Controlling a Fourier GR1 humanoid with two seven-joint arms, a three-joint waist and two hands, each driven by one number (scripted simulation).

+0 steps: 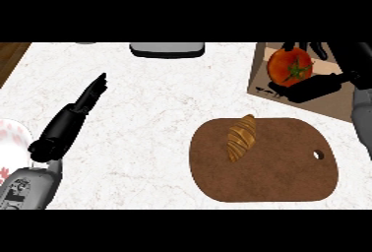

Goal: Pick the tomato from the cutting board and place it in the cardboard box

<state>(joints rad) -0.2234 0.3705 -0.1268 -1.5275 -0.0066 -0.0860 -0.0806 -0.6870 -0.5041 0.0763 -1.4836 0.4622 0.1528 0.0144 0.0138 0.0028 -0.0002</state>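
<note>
Tomato [291,68] is held over the cardboard box [327,101], between the right hand's [320,84] fingers above it and thumb below, which curl around it. Left hand [73,120] rests over the table [145,128], fingers straight. Beside the box, a croissant [241,138] lies on the cutting board [276,172].

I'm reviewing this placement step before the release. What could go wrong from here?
The tomato is over the cardboard box with the right hand curled round it, near the box's left side. Released there, it might strike the rim and roll out onto the counter.

Pulling back, the right forearm could sweep over the cutting board and nudge the croissant.

The left hand lies open, well away, and seems no hazard.
</note>
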